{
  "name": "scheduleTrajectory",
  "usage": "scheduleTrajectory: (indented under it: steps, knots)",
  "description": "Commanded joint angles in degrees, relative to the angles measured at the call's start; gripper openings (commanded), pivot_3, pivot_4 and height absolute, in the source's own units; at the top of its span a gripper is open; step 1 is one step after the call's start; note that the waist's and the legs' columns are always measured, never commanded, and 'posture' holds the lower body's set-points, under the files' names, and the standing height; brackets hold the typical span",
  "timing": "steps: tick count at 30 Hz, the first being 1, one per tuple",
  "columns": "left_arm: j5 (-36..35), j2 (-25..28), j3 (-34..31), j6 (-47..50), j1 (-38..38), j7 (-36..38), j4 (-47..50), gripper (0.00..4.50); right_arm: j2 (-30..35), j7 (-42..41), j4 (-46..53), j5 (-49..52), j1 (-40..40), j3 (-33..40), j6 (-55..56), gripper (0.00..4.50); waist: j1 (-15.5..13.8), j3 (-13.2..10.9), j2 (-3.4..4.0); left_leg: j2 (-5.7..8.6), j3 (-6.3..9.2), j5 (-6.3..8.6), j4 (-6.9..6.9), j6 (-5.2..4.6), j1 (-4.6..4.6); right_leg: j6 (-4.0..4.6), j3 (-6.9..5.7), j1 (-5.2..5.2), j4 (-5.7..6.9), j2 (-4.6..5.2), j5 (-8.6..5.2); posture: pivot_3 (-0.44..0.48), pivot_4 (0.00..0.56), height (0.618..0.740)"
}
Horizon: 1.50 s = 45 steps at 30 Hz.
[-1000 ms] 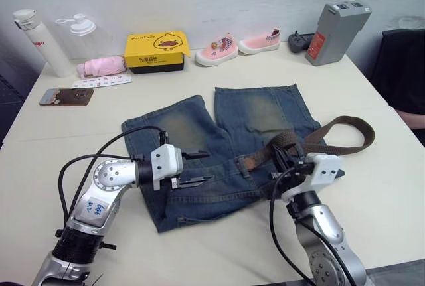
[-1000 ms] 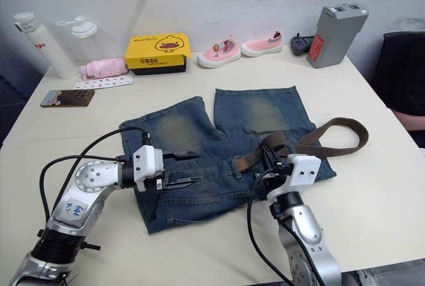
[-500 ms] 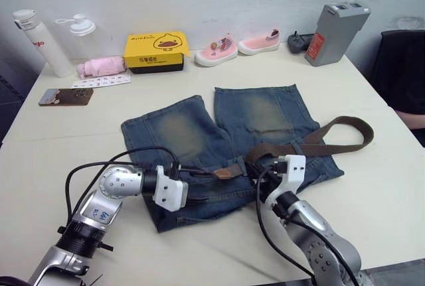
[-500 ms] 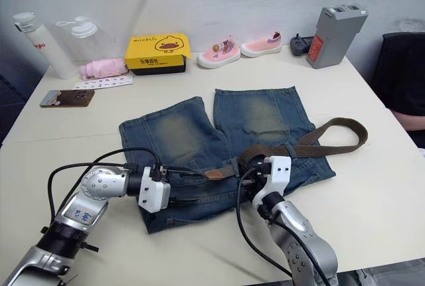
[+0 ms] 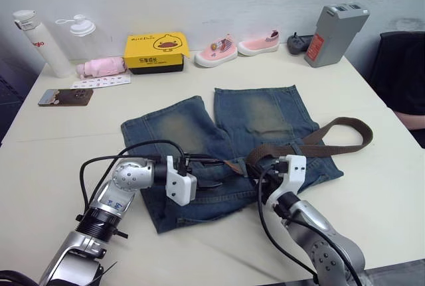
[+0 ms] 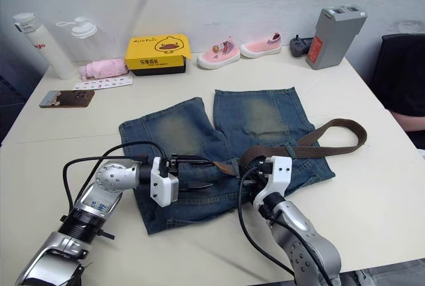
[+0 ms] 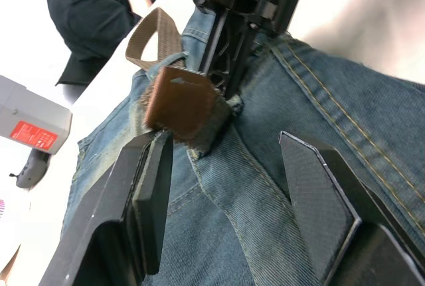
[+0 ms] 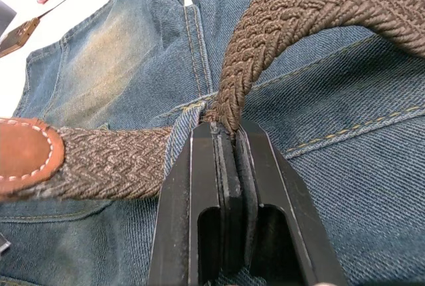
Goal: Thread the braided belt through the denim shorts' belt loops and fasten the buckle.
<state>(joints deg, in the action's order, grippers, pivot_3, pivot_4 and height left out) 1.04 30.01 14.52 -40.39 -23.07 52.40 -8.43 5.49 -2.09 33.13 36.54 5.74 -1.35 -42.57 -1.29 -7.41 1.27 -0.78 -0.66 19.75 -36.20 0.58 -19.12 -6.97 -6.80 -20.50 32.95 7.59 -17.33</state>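
1. Denim shorts (image 5: 259, 117): blue, with faded yellowish-tan patches on both legs.
2. Braided belt (image 5: 332, 141): dark brown herringbone weave; tan leather tip with pale stitching.
3. Box (image 5: 155, 52): yellow, duck motif.
4. Small shoes (image 5: 239, 45): pink, white soles.

We see two silver metal arms with round joints, looped black cables and white wrist housings. The left gripper (image 5: 211, 174) and right gripper (image 8: 226, 141) have flat black fingers. The left forearm bears a small blue-marked label.
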Motion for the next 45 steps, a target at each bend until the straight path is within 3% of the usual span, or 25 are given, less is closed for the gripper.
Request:
scheduleTrajectory:
  steps: [1,19,22,25,27,32,35,40,41,42,43,45]
  knots:
    - [-3.5,0.3,-1.6,0.3,0.8,-1.3,3.1,2.87,0.6,-0.4,0.2,0.2,1.3,-0.7,-1.7,0.00,0.0,0.0,0.00,0.00,0.01,0.00,0.00,0.00,0.00,0.00,0.00,0.00,0.00,0.00,0.00,0.000,0.150,0.712]
    - [3.8,-0.5,2.3,-0.2,-1.4,-2.9,0.2,2.87,0.7,-0.5,0.6,0.5,0.7,-1.0,-2.1,0.00,0.0,0.0,0.00,0.01,-0.02,0.00,0.00,0.00,-0.01,0.00,-0.03,0.00,-0.01,-0.02,0.00,0.000,0.150,0.712]
    - [3.8,-0.2,2.7,-0.6,-1.3,-2.8,0.3,2.15,0.7,-0.4,1.3,0.7,0.9,-1.0,-2.3,0.00,0.0,0.0,0.00,-0.01,-0.03,0.00,0.01,0.00,0.00,0.00,-0.03,0.00,-0.01,-0.02,0.00,0.000,0.150,0.712]
    - [4.7,0.2,2.6,-1.1,-0.9,-3.3,0.1,0.74,0.7,-0.2,1.8,0.9,1.2,-0.9,-2.7,0.00,0.0,0.0,0.00,-0.01,-0.02,0.00,0.01,0.00,0.00,0.00,-0.04,0.00,-0.01,-0.02,0.00,0.000,0.150,0.712]
    - [5.6,0.6,2.6,-0.9,-0.8,-3.5,-0.3,0.03,0.6,0.0,2.5,1.3,1.4,-0.6,-3.0,0.00,0.0,0.0,0.00,-0.01,-0.02,0.00,0.01,0.00,0.00,0.00,-0.04,0.00,-0.02,-0.02,0.00,0.000,0.150,0.712]
    - [6.1,0.3,2.6,-1.0,-1.3,-4.2,-1.1,0.01,0.6,0.4,3.2,2.7,0.9,0.9,-4.2,0.00,-0.1,0.0,0.00,0.00,-0.01,0.00,0.01,0.00,-0.01,0.00,-0.04,0.00,-0.01,-0.01,0.00,0.000,0.150,0.712]
    - [6.0,0.2,2.5,-0.8,-1.3,-4.5,-0.7,0.00,1.0,0.2,4.6,5.5,0.9,3.1,-5.5,0.98,-0.1,0.0,0.00,0.00,0.00,0.00,0.00,0.00,-0.02,0.00,-0.05,0.00,-0.01,0.00,0.00,0.000,0.150,0.712]
    - [3.0,0.5,1.9,1.8,-0.7,-3.7,1.2,0.00,11.1,-3.8,12.3,10.2,-0.1,10.0,-8.0,3.31,-0.2,-0.1,0.05,0.01,0.02,0.00,-0.03,0.00,-0.04,0.00,-0.04,0.00,-0.02,0.03,0.00,0.000,0.150,0.712]
    - [1.5,0.7,1.6,3.1,-0.4,-3.2,2.0,0.00,17.1,-7.4,15.4,8.9,0.7,10.3,-8.1,3.46,-0.2,-0.1,0.05,0.02,0.02,0.00,-0.03,0.00,-0.04,0.00,-0.03,0.00,-0.03,0.03,0.00,0.000,0.150,0.712]
    - [0.5,0.8,1.4,3.9,-0.3,-2.9,2.6,0.00,21.5,-9.9,17.4,8.1,1.2,10.5,-8.1,4.14,-0.2,-0.1,0.08,0.02,0.02,0.00,-0.03,-0.01,-0.03,0.00,-0.03,0.00,-0.03,0.03,0.00,0.000,0.150,0.712]
    - [-0.5,1.0,1.2,4.8,-0.1,-2.5,3.2,0.00,26.9,-12.9,19.7,5.8,1.8,9.4,-7.7,4.46,-0.2,-0.2,0.20,0.02,0.00,0.01,-0.05,-0.02,-0.04,0.00,-0.02,0.00,-0.04,0.03,0.00,0.000,0.150,0.712]
    - [-2.4,1.2,1.0,6.6,0.3,-1.8,4.3,0.00,38.5,-18.3,22.4,-2.5,2.6,4.0,-4.1,4.46,-0.2,-0.2,0.17,0.02,-0.03,0.04,-0.04,-0.06,-0.06,0.00,0.01,-0.03,-0.11,0.03,0.00,0.000,0.150,0.712]
